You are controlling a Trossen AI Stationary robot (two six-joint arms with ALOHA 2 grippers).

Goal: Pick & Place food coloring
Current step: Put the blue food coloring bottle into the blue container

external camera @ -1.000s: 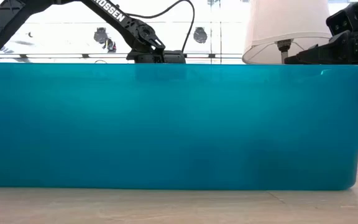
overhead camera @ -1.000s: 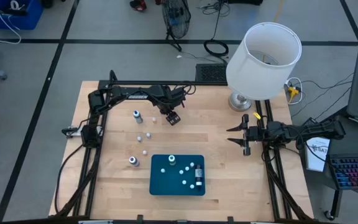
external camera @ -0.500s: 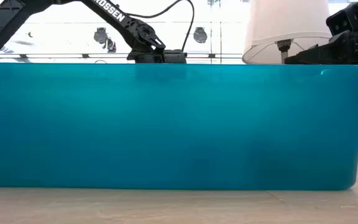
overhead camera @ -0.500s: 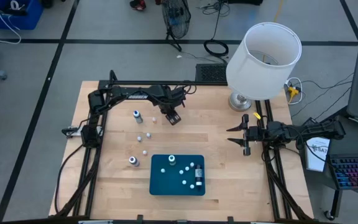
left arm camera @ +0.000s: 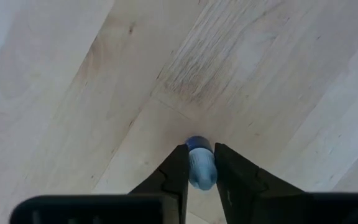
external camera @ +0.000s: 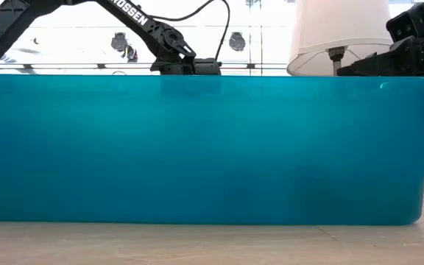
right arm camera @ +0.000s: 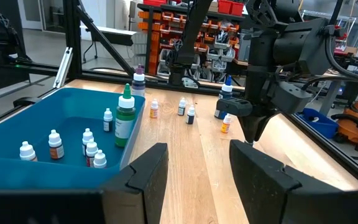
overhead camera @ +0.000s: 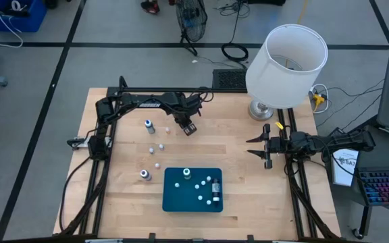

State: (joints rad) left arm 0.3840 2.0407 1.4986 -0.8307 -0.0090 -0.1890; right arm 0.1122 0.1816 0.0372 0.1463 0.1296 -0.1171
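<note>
Closed since earlier, left gripper (left arm camera: 201,171) fingers (left arm camera: 174,171) pinch blue-capped bottle (left arm camera: 201,163) between them

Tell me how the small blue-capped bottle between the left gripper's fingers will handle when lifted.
The small bottle looks tiny and probably light, so the left gripper, pinching it from both sides, should lift it easily. Its rounded, smooth body may slip or twist between the fingers. Released on its side on the table, it would likely roll.

Blue-capped bottle (left arm camera: 200,163) between claw (left arm camera: 200,169) fingers
</note>
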